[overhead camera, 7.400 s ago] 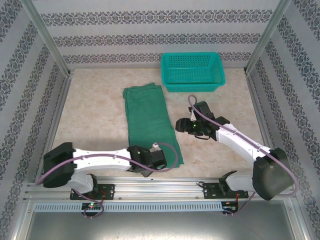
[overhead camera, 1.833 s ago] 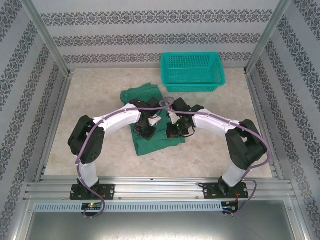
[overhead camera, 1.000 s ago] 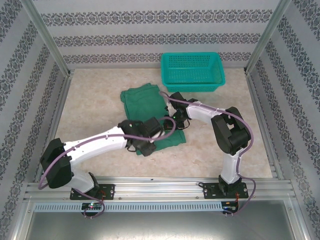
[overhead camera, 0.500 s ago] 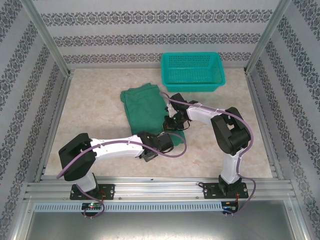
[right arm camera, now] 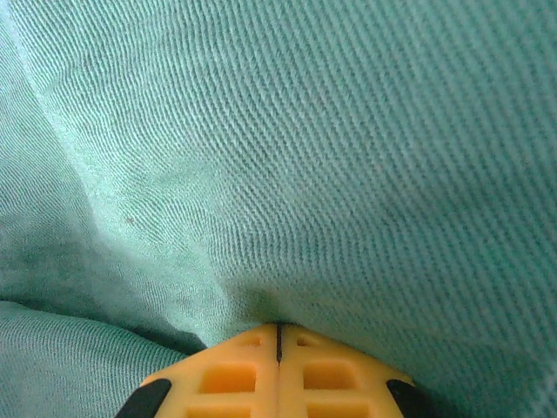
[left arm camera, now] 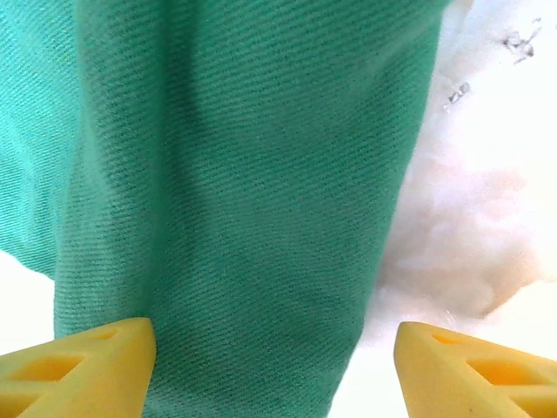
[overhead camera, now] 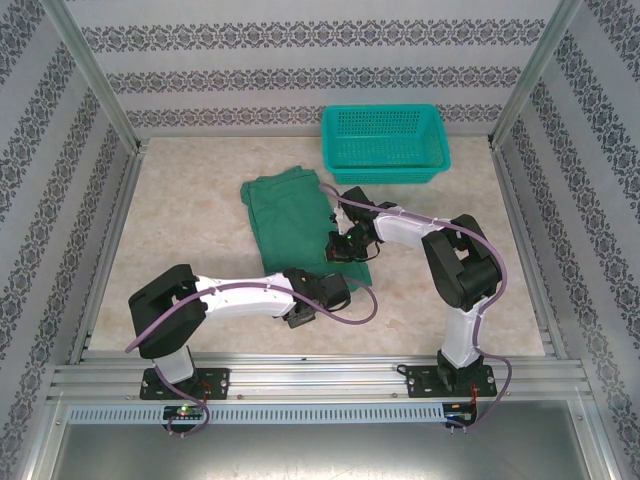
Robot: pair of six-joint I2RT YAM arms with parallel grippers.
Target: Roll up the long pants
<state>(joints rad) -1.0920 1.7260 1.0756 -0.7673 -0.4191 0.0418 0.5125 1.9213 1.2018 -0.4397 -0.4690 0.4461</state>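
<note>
Seen from above, the long pants (overhead camera: 290, 220) lie in the middle of a pale, marble-patterned table (overhead camera: 190, 230), a dark green strip of cloth running from near the far edge toward the arms. The far end lies flat, and the near end looks bunched where the two arms meet it. A teal mesh basket (overhead camera: 385, 143) stands at the far right of the table, just beyond the far end of the pants and not touching them. The left arm reaches low across the table from the left, and the left gripper (overhead camera: 318, 297) sits at the near edge of the cloth. In its wrist camera, its two yellow fingertips (left arm camera: 78, 366) stand wide apart, holding nothing. Green fabric lies in folds between and beyond them, and bare table shows to the right. The right arm bends inward from the right, and the right gripper (overhead camera: 343, 247) rests on the right edge of the pants near their near end. In its wrist camera, its yellow fingers (right arm camera: 235, 374) are pressed together, and folds of green cloth gather at their tips, pinched there.
</note>
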